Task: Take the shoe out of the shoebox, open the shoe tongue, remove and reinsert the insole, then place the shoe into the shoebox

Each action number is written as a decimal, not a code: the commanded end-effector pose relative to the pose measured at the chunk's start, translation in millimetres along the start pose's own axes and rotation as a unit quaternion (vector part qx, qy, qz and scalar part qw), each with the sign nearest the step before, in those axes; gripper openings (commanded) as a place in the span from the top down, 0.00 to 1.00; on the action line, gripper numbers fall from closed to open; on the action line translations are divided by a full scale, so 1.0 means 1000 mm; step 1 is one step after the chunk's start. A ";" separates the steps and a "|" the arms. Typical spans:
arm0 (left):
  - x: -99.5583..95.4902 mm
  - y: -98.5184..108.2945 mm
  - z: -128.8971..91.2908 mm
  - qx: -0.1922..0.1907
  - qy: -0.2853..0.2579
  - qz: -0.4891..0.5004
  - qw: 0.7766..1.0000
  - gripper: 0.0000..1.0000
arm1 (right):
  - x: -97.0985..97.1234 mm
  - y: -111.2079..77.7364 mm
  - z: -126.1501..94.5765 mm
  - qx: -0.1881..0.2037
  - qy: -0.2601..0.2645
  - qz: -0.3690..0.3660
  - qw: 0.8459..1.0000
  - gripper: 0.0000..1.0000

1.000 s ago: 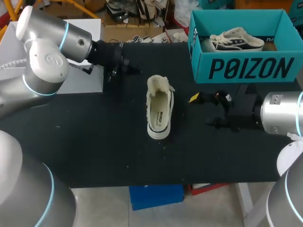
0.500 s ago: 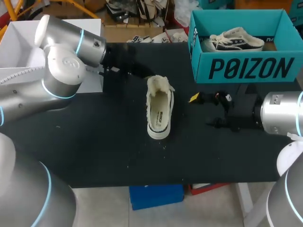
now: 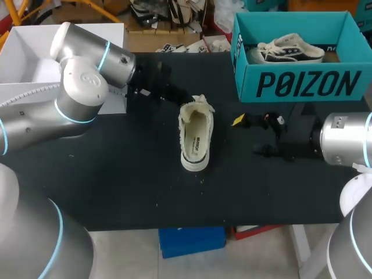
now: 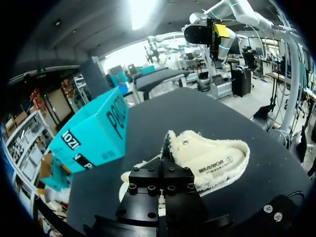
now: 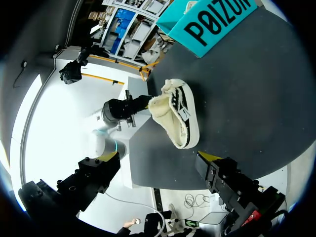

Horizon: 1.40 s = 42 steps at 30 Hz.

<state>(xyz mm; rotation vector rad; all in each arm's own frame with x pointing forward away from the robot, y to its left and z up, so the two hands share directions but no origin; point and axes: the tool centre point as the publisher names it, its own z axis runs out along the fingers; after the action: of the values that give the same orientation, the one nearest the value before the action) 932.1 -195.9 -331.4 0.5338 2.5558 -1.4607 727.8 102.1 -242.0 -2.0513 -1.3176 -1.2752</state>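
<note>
Step in hand: tongue-opening. Left gripper (image 4: 161, 164) pinched together on shoe tongue (image 3: 201, 100) (far end of shoe (image 3: 187, 158)). Right gripper (image 5: 158, 163) spread wide, to the shoe's right. Next: grasp insole (image 3: 197, 138).

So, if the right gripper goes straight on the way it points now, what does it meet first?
Most likely the shoe: nothing lies between it and the right gripper. The gripper's height over the table is unclear, so it might pass above.
</note>
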 end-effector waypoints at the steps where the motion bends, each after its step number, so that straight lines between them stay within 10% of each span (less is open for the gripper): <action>1: 0.014 0.001 -0.005 -0.005 0.007 0.000 1.000 1.00 | 0.000 0.000 0.000 0.000 0.000 0.000 1.000 0.00; 15: 0.002 -0.004 -0.031 -0.027 0.005 0.025 0.999 1.00 | 0.000 0.000 0.000 0.000 0.000 0.000 1.000 0.00; 26: -0.015 -0.025 0.004 -0.020 0.036 0.060 0.997 1.00 | 0.000 0.000 0.000 0.000 0.000 0.000 1.000 0.00; 42: 0.028 -0.001 0.023 -0.048 0.096 0.049 0.993 1.00 | 0.000 0.000 0.000 0.000 0.000 0.000 1.000 0.00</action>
<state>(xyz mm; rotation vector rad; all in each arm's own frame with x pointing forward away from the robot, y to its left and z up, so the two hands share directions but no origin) 909.0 -212.9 -348.9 0.8120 2.6772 -1.3172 727.8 102.1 -242.0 -2.0513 -1.3176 -1.2752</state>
